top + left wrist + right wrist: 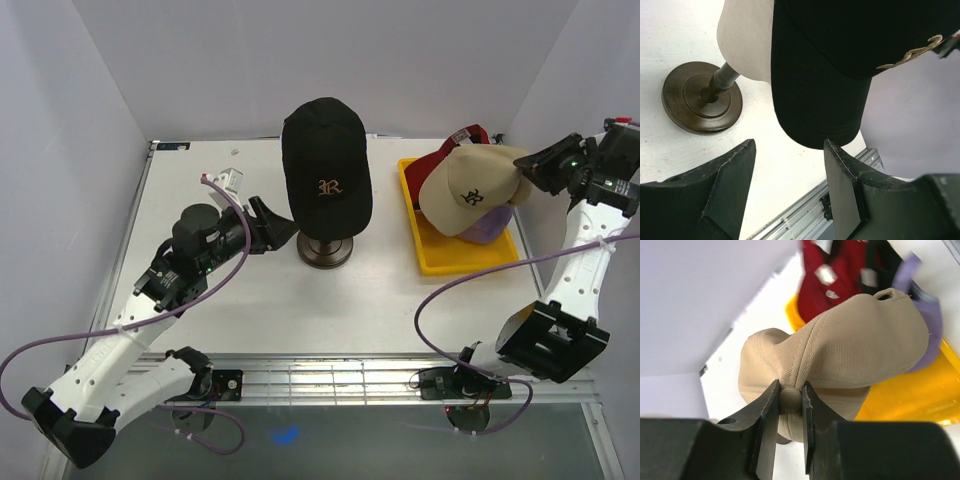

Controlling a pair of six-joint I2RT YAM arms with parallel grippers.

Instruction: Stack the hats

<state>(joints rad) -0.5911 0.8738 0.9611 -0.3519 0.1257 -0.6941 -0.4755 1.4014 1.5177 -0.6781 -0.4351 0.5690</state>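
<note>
place: robot lab cell | cues: white walls, white table

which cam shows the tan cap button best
Right wrist view: the tan cap is close, its top button pinched by the right gripper. The top view shows its logo over the yellow bin; left wrist misses it.

The black cap with a gold R sits on the hat stand. The tan cap, tilted, its top button pinched by the right gripper, overlies a lavender cap and a red cap in a yellow tray.
</note>
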